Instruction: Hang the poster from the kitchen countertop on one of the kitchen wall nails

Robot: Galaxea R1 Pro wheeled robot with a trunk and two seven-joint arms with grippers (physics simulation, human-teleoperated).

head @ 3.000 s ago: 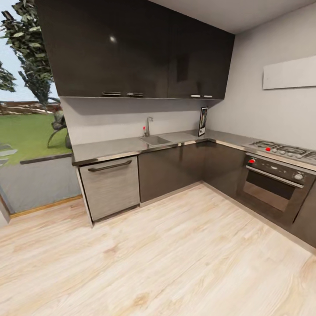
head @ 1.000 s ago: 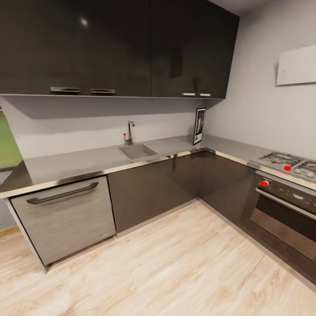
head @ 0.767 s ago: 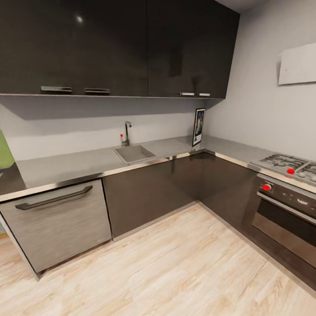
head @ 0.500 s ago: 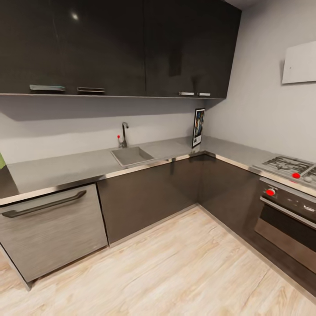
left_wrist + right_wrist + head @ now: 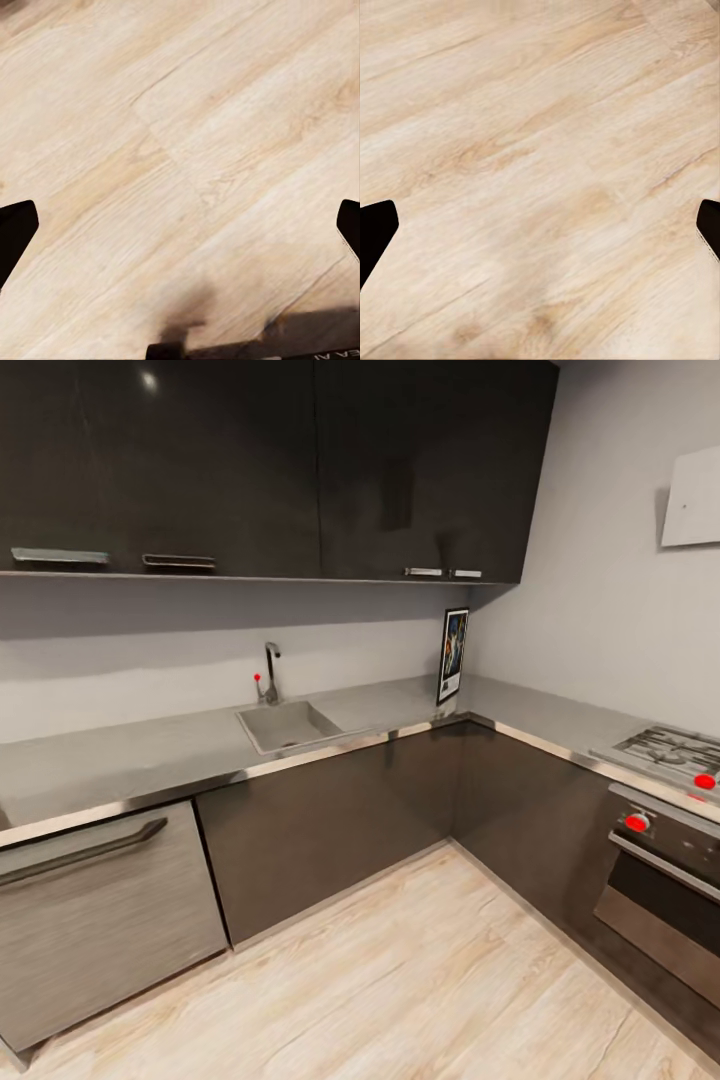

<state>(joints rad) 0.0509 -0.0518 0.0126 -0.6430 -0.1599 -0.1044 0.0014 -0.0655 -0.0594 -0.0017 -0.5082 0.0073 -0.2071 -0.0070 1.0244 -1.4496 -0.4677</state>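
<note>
Both hands, left hand (image 5: 180,225) and right hand (image 5: 540,225), hang spread wide and empty over the plank floor (image 5: 450,980). Beyond, the poster (image 5: 453,655) stands upright, seemingly leaning on the wall, in the kitchen countertop's (image 5: 150,755) corner.

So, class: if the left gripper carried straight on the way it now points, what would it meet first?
The left gripper, its fingers spread wide, points at the pale wood floor. Nothing lies between them in the left wrist view, so it would probably meet the bare planks first, though how far off they are is unclear.
</note>
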